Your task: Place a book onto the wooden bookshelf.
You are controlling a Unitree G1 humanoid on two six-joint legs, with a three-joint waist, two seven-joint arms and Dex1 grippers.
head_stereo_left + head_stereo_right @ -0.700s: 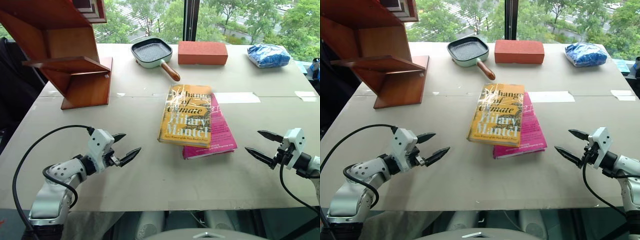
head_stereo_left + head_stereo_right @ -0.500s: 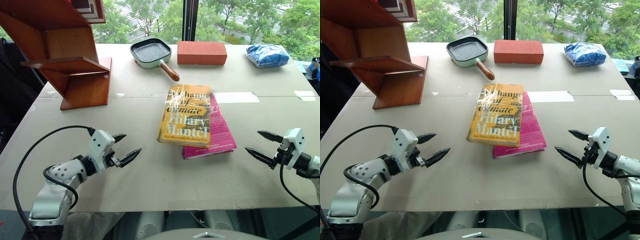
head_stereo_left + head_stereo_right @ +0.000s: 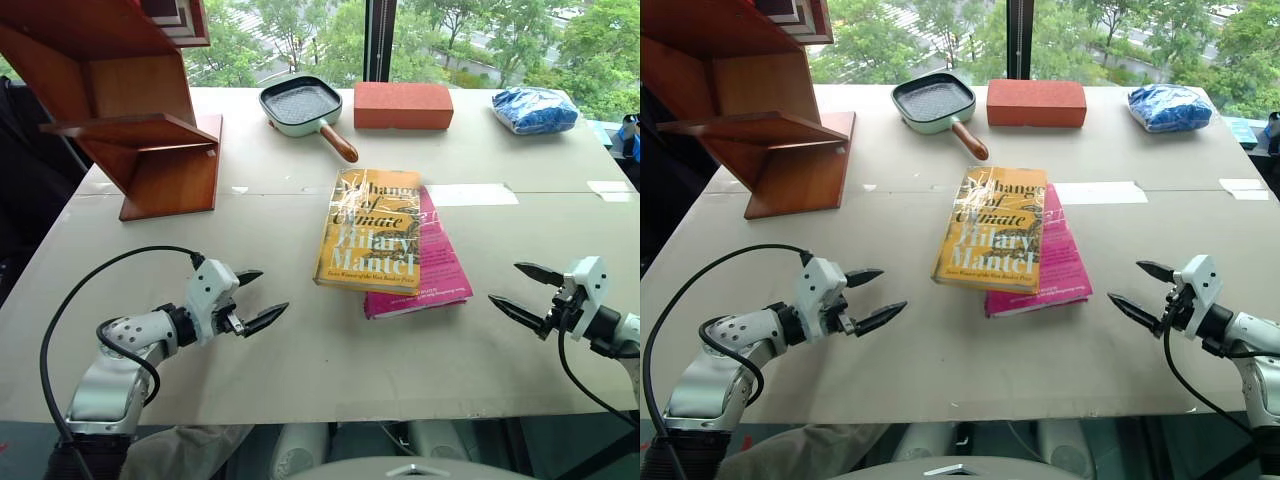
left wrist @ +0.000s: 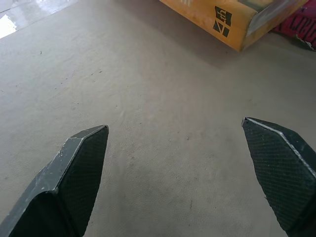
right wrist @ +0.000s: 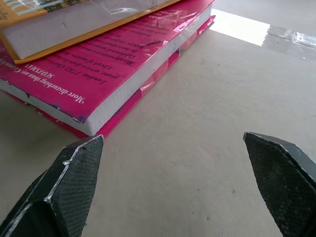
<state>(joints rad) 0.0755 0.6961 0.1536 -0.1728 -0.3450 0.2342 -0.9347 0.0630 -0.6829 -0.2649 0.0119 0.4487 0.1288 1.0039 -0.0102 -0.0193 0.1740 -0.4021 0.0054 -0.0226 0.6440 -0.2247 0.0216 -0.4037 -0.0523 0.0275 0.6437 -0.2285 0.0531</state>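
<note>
If the book (image 3: 371,232) is gripped carelessly, the pink paperback (image 3: 430,262) (beneath) could be dragged; both grippers (image 3: 255,300) (image 3: 523,292) gape empty.

The table (image 3: 300,370) is bare between the left gripper (image 3: 257,298) and the book (image 3: 371,231), and also between the right gripper (image 3: 518,290) and the pink book (image 3: 440,270) under it, so both wide-open grippers have free room to come in from the sides. The way from the books to the wooden bookshelf (image 3: 130,110) is flat and bare too. The pan (image 3: 305,108), the red brick (image 3: 404,105) and the blue bag (image 3: 536,109) sit along the far edge, the pan's handle reaching almost to the top book.
</note>
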